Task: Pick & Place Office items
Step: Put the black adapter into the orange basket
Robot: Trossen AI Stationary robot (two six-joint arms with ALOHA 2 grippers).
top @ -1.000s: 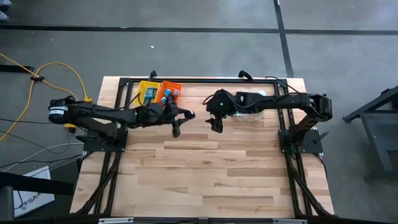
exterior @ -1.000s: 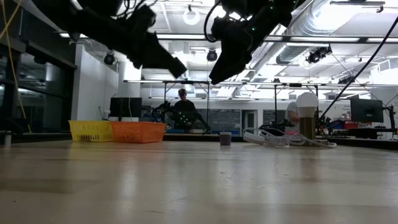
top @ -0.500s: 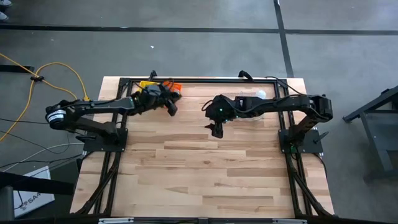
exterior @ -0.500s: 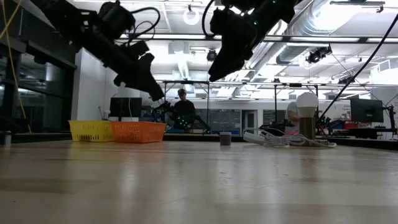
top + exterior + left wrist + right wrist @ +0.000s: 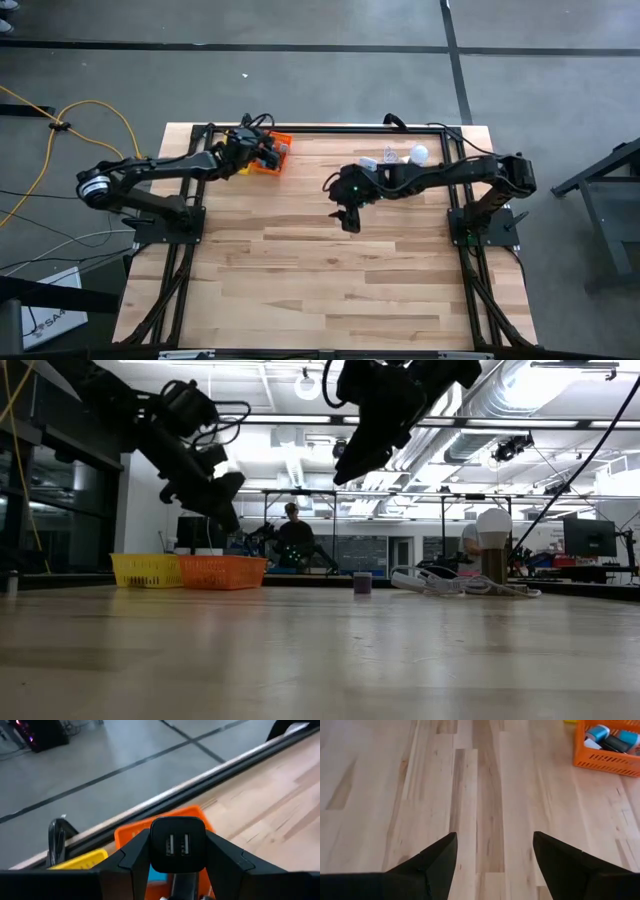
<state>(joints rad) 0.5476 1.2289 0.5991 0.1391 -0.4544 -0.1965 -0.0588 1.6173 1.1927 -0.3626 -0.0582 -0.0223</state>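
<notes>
Orange basket (image 5: 272, 158): your landmark, at the worktop's (image 5: 330, 280) far edge. Your left pincer (image 5: 177, 851) hangs above it, clamped on a black USB charger (image 5: 178, 843). Blue and black office items (image 5: 612, 738) lie inside. Your right pincer (image 5: 493, 857), fingers apart, hovers well apart from it.

orange basket (image 5: 277, 158): mostly hidden under the left gripper (image 5: 268, 154) in the high view; contents unreadable there
yellow basket (image 5: 80, 861): covered by the left arm from above; only a corner showed in the left wrist view
black charger (image 5: 178, 844): lower part hidden between the fingers
basket items (image 5: 610, 737): cut off by the picture edge, kinds unclear
person (image 5: 294, 538): far off, small
</notes>
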